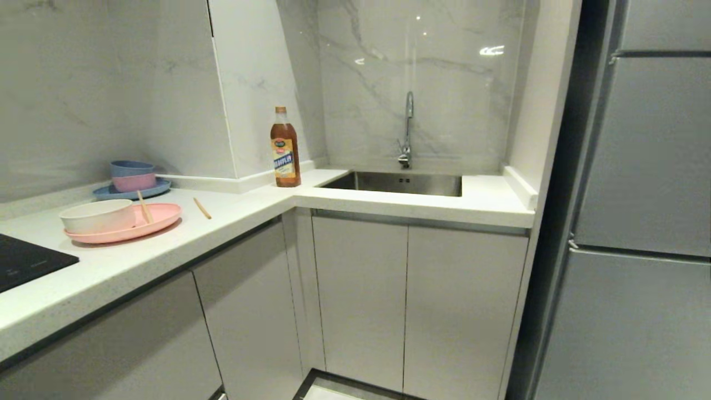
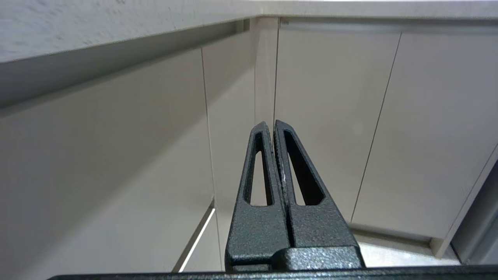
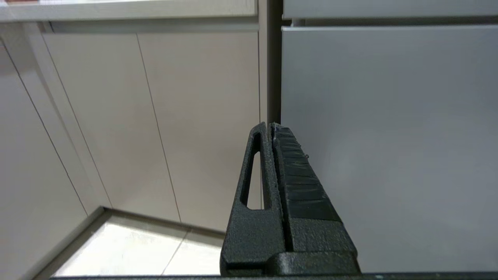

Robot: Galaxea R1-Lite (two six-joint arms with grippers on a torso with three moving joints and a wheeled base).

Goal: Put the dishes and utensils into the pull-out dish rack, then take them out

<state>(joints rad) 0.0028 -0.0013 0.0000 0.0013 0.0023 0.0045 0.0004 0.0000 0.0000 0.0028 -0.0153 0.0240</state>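
Well above both grippers, the flat pink plate [image 1: 125,223] holds the cream-white bowl [image 1: 97,215] and a wooden chopstick [image 1: 145,207], near a brown sauce bottle [image 1: 285,148]. Left gripper [image 2: 271,125] and right gripper [image 3: 270,127] hang pinched together, empty, facing closed pale cabinet doors [image 1: 411,300].

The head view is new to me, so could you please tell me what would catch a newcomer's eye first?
The brown sauce bottle stands alone at the counter's inner corner, left of the steel sink and its tap. Further left, a cream bowl sits on a pink plate, with chopsticks on and beside the plate and stacked blue and pink dishes behind. No rack is pulled out; the cabinets below are closed.
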